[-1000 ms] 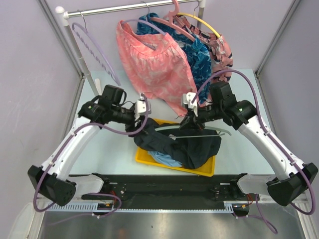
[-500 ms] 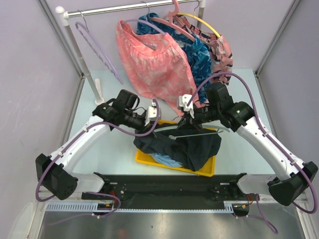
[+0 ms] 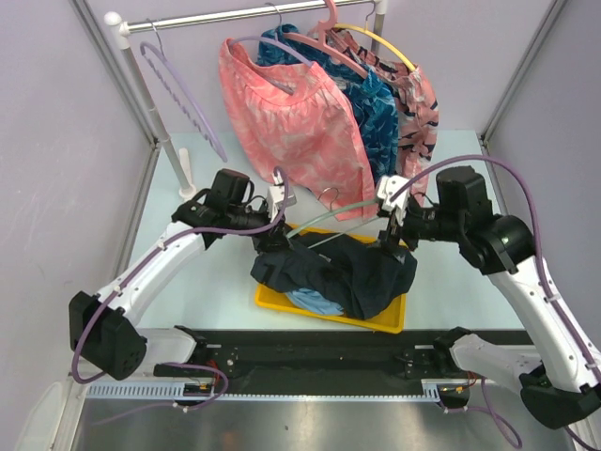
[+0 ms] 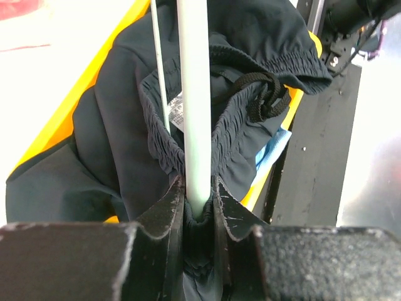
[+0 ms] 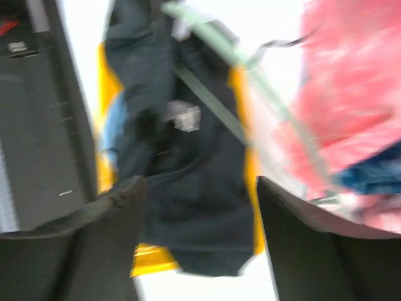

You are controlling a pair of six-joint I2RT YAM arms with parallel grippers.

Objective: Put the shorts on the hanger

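Shorts (image 3: 362, 272) lie heaped in the yellow tray (image 3: 390, 325), waistband and drawstring on top. Hanger (image 3: 343, 210) sits tilted over the pile, one arm crossing the waistband. Left gripper (image 4: 195, 200) is clamped tight on that arm, seemingly nipping fabric too, likely so the cloth can't slide off. Right gripper (image 3: 388, 228) is near the hanger's far end, jaws wide, holding nothing, probably free to spread the waistband.

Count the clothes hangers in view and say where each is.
5: pale mint-green plastic hanger in the left pincer; on the rail, bare lavender wavy hanger, lavender one carrying pink patterned shorts, pink hanger, yellow hanger. More may be hidden.
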